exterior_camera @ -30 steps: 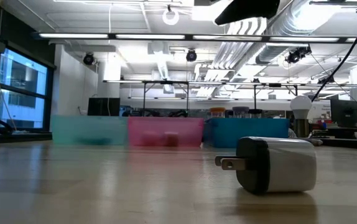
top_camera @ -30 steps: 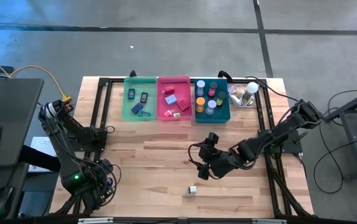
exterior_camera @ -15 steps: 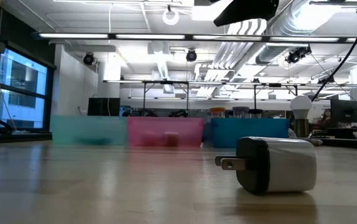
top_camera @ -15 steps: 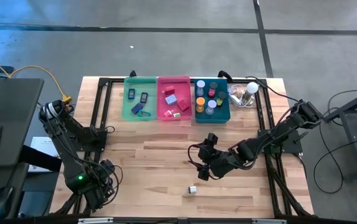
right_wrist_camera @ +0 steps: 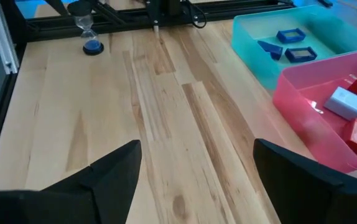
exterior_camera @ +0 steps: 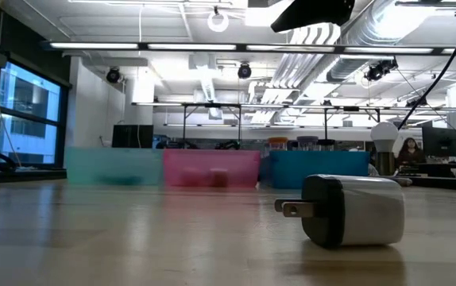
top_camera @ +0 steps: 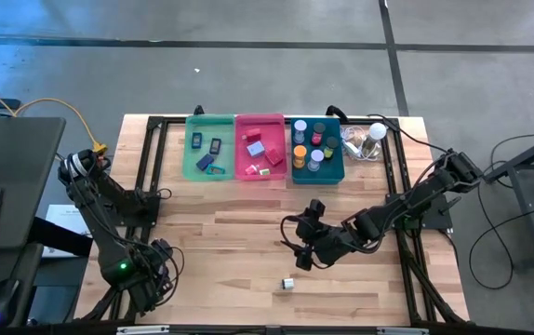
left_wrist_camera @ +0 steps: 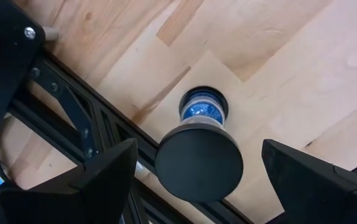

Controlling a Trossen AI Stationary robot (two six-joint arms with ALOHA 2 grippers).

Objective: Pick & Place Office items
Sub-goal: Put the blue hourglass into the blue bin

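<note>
My right gripper (top_camera: 297,249): over the middle of the table, jaws spread wide with nothing between them; in my right wrist view only bare planks show between my two fingers (right_wrist_camera: 110,180)
My left gripper (top_camera: 146,279): low at about 8 o'clock of the table (top_camera: 239,242), by the frame corner, jaws wide and holding nothing; its tips show either side of the hourglass in my left wrist view
Charger (top_camera: 287,283): a small white plug block lying on its side at about 6 o'clock, just toward 6 from my right gripper and apart from it; up close in the low view its two prongs (exterior_camera: 289,209) point sideways
Green bin (top_camera: 209,146): at 11 o'clock, a few small blue pieces (top_camera: 213,145) inside; too small from above to name
Pink bin (top_camera: 260,146): touching the green bin, at 12 o'clock; red blocks and a pale lavender block (right_wrist_camera: 347,102) inside; its far end is cut off in my right wrist view
Teal bin (top_camera: 318,149): touching the pink bin, at 1 o'clock; small hourglasses standing in it, their tops only
Bulb (top_camera: 376,131): white, beside the teal bin, among clear clutter I cannot make out
Hourglass (left_wrist_camera: 201,140): under my left wrist, blue sand in it, seen end-on so its dark cap hides most of the glass
Low view: bins blurred, contents mere smudges; a person (exterior_camera: 410,149) sits far back in the room
</note>
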